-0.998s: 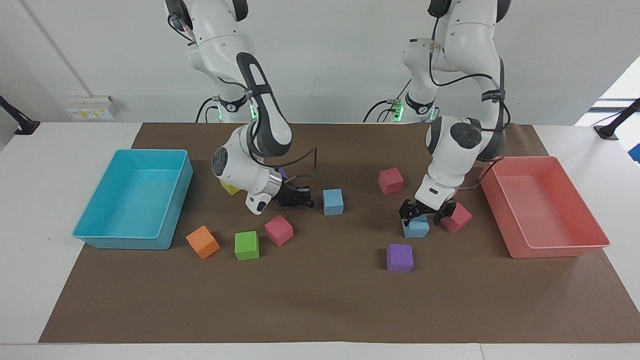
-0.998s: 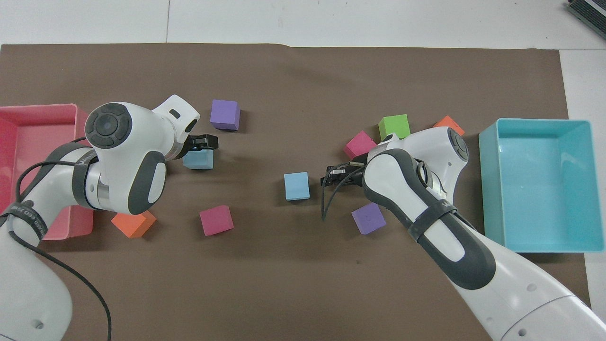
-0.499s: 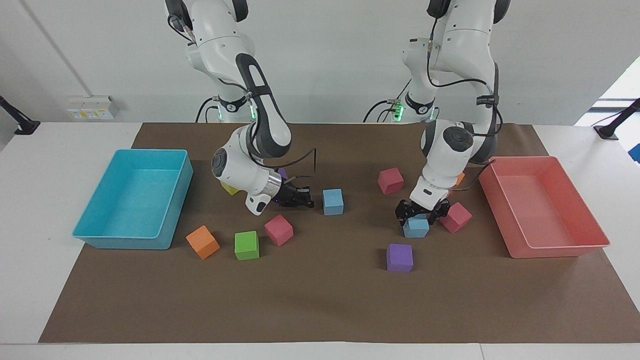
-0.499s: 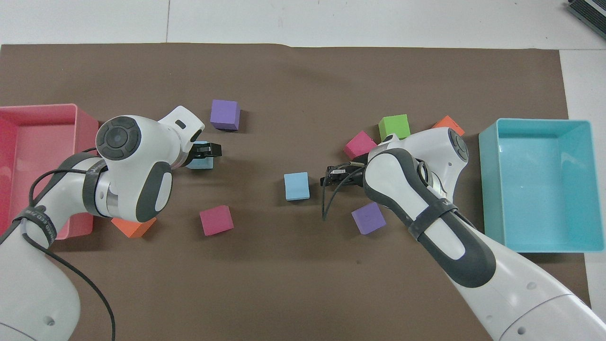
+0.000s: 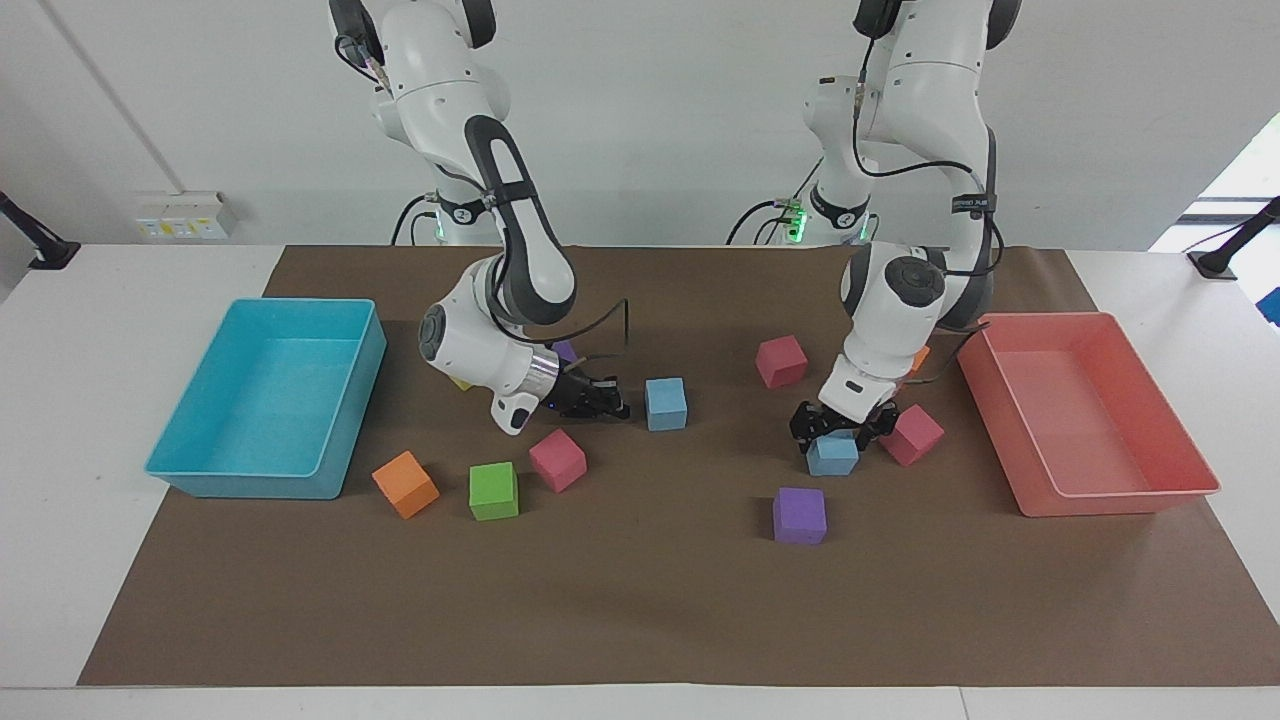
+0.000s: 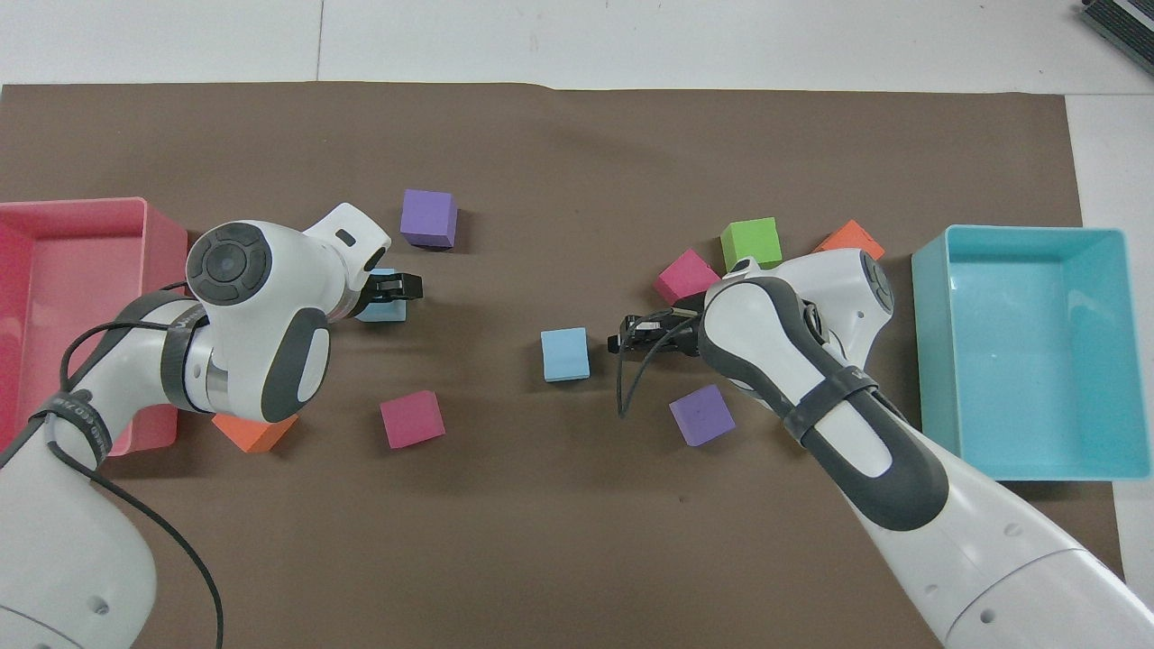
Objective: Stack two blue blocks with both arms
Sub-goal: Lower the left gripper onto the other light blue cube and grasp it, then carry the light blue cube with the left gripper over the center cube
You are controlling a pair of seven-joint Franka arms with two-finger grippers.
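Observation:
One blue block lies on the brown mat toward the left arm's end. My left gripper is lowered onto it from above, open, with a finger on each side of its top. The other blue block sits near the middle of the mat. My right gripper hangs low beside it, shut and empty, its tips pointing at the block with a small gap between them.
A pink cube lies close beside the left gripper, and a purple cube is farther from the robots. Pink, green and orange cubes lie by the right arm. A turquoise tray and a pink tray stand at the mat's ends.
The left gripper has sunk and shifted slightly toward the table's middle, so its fingers now straddle the blue block. The right arm has barely moved.

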